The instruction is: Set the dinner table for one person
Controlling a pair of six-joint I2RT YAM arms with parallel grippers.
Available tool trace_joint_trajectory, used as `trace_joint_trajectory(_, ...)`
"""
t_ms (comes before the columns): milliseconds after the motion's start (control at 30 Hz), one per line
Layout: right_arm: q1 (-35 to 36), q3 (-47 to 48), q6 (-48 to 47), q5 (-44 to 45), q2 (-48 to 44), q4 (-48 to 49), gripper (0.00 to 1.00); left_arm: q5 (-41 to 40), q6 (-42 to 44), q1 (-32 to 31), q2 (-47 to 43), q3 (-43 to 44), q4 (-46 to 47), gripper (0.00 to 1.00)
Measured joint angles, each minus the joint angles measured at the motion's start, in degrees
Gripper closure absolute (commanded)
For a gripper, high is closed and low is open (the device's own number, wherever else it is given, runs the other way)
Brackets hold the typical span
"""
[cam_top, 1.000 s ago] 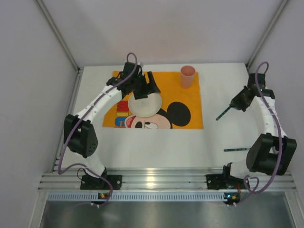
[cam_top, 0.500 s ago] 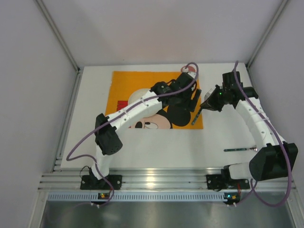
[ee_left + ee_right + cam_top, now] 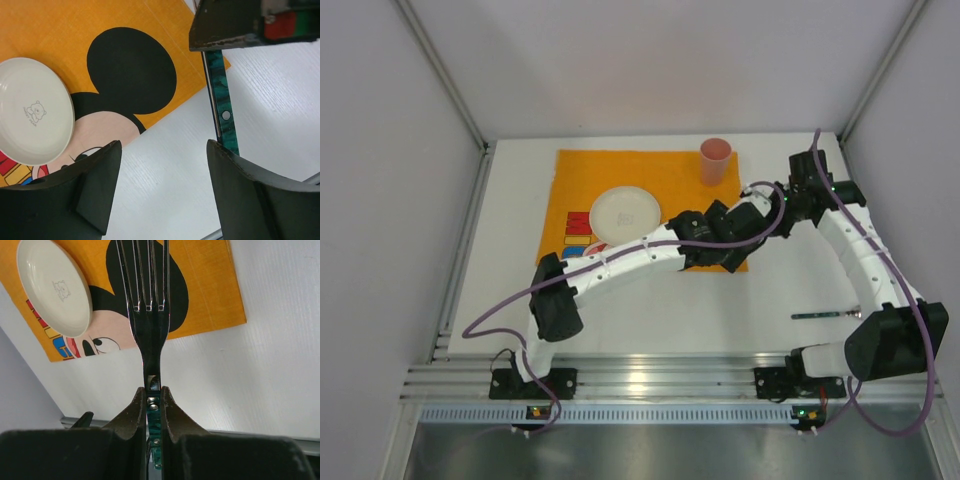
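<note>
Two grippers are found close together at the right edge of the placemat (image 3: 580, 170). The placemat is spread on the dinner table (image 3: 650, 310), whose white top is seen under it and beyond it on every side.

A fork (image 3: 149, 315) is clamped in the right gripper (image 3: 151, 391) at the neck, where the metal meets the teal handle. The tines are thus left free and pointed out over the placemat's right part. Held this way, the fork could probably be laid flat beside the placemat without the fingers being trapped beneath it.

The left gripper (image 3: 164, 150) is held with its jaws wide apart and nothing between them, over the placemat's near right corner. The fork's handle is seen just beyond one finger, not between the two — a handover may be intended, though this cannot be told.

The plate (image 3: 625, 213) is set near the placemat's middle and the cup (image 3: 715, 160) at its far right corner, as a place setting would require. A second utensil (image 3: 817, 315) is left lying well to the right of the placemat.

The left arm is stretched long and low along the placemat's near edge. The right arm is raised, bent at the elbow and turned inward toward the placemat's right edge.
</note>
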Motion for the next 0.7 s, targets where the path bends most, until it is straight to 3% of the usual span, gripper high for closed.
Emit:
trace_joint_trajectory(300, 0.3, -0.2, -1.5, 0.4, 0.0, -1.0, 1.0, -5.6, 1.9, -2.8, 1.0, 2.7, -0.2, 0.28)
trace_joint_trajectory(700, 0.7, -0.1, -1.4, 0.2, 0.4, -0.3, 1.0, 0.8, 1.8, -3.0, 1.0, 4.9, 0.5, 0.34)
